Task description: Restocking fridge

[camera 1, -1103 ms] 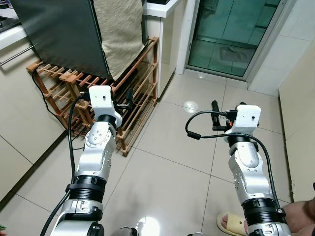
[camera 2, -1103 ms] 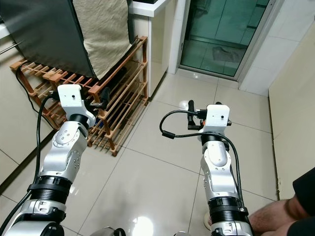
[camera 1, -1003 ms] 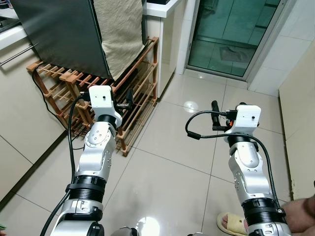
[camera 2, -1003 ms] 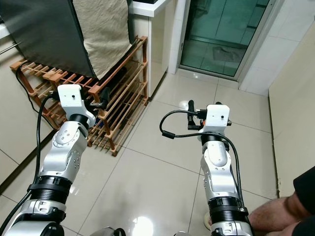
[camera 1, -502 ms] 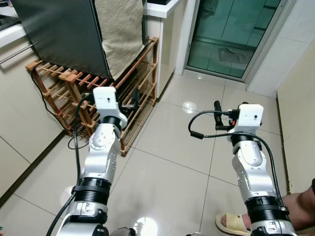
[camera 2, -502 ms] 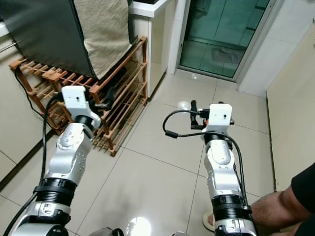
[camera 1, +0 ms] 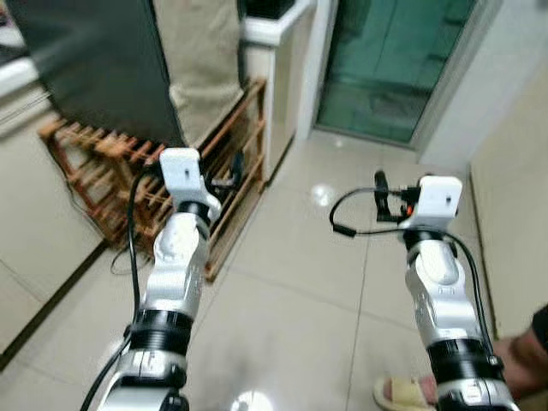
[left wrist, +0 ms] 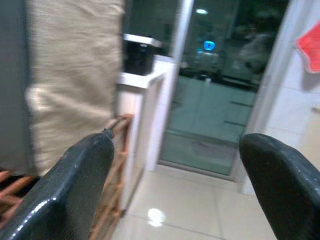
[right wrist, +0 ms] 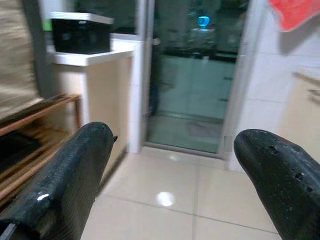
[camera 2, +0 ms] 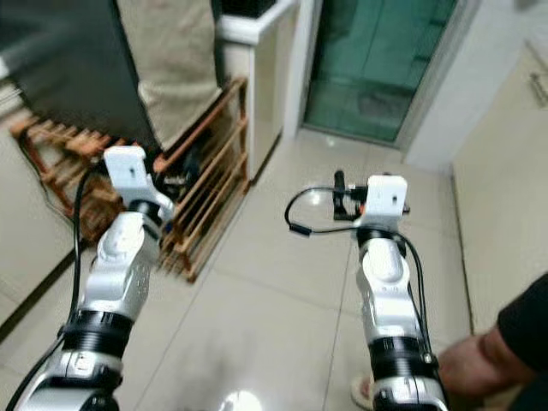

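Observation:
Both silver arms are raised in front of me over a tiled floor. My left gripper [camera 1: 233, 173] points past a wooden rack [camera 1: 94, 158]; in the left wrist view its two fingers stand wide apart, open, with nothing between them [left wrist: 175, 165]. My right gripper [camera 1: 379, 193] is held over the bare tiles, also open and holding nothing [right wrist: 170, 165]. A tall dark panel [camera 1: 94, 60] with a beige cloth [camera 1: 197, 60] hanging beside it rises behind the rack at the left. The eye views are blurred.
A white counter [camera 1: 276, 26] carries a black box [right wrist: 80, 32]. Beyond it is a green-tinted glass door [camera 1: 385, 60]. A person's sandalled foot [camera 1: 401, 394] and leg are at the lower right. A pale wall [camera 1: 514, 197] runs along the right.
The whole picture has shifted and blurred, so the camera moved forward and to the right. Both arms keep the same raised posture, with both grippers open as before.

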Motion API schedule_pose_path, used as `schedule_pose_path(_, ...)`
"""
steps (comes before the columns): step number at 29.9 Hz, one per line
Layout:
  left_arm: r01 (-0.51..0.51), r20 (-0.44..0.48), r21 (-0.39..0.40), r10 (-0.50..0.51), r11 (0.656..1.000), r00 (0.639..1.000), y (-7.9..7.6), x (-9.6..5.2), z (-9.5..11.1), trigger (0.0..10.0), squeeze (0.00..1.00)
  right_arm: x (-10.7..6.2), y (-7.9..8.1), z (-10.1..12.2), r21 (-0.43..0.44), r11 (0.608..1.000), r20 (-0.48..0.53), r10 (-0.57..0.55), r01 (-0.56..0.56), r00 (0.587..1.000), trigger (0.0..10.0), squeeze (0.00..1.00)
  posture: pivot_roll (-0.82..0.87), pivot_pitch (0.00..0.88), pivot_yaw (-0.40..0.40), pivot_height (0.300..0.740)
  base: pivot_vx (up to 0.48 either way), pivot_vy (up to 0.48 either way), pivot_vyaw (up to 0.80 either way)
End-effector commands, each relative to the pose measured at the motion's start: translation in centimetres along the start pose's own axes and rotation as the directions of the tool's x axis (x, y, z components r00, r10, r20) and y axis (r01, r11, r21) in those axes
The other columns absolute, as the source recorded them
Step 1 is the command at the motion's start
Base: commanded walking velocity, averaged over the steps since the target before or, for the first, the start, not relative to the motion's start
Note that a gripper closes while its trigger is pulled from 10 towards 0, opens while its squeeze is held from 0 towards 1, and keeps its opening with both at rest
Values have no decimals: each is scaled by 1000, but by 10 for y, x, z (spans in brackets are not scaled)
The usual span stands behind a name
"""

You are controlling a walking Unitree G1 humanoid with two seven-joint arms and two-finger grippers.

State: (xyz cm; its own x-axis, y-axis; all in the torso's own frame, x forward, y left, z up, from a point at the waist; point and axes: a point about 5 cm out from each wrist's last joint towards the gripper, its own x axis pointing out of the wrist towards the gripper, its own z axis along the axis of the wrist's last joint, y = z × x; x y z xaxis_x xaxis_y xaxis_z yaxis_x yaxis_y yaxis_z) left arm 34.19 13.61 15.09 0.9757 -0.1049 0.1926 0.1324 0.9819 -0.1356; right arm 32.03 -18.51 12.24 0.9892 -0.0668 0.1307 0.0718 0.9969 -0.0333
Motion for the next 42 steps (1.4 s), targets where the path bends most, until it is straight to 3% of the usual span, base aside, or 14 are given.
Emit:
schedule_pose_path(1, 7, 0, 3, -7, 1000, 1000, -4, 4, 1, 10000, 0, 0, -2, 3, -4, 1000, 12, -6, 6, 1000, 10000, 0, -170, 29, 15, 740, 454, 0, 0)
schedule_pose_path(13, -27, -6, 2, 27, 1000, 1000, -2, 5, 0, 10000, 0, 0, -3, 4, -9, 1000, 18, -10, 10, 1000, 10000, 0, -178, 29, 20, 740, 407, 122, 0)
schedule_pose_path(26, -8, -11, 15, 8, 1000, 1000, -4, 8, 0, 10000, 0, 1, -2, 5, -15, 1000, 24, -6, 6, 1000, 10000, 0, -176, 25, 24, 740, 0, 454, 0)
schedule_pose_path(29, 15, -7, 63, -15, 998, 1000, -6, 10, 2, 10000, 0, 0, -2, 5, -15, 1000, 24, -9, 9, 1000, 10000, 0, -176, 26, 27, 740, 0, 456, 0)
schedule_pose_path(37, 27, -18, 57, -26, 998, 1000, -9, 11, 1, 10000, 0, 0, -2, 5, -13, 1000, 28, -15, 16, 999, 10000, 0, -177, 25, 32, 740, 265, 207, 0)
schedule_pose_path(42, -22, 6, 55, 22, 998, 1000, -6, 13, 7, 10000, 0, -2, -13, 20, -31, 997, 118, -66, 70, 991, 10000, 0, -176, 25, 31, 740, 0, 0, 0)
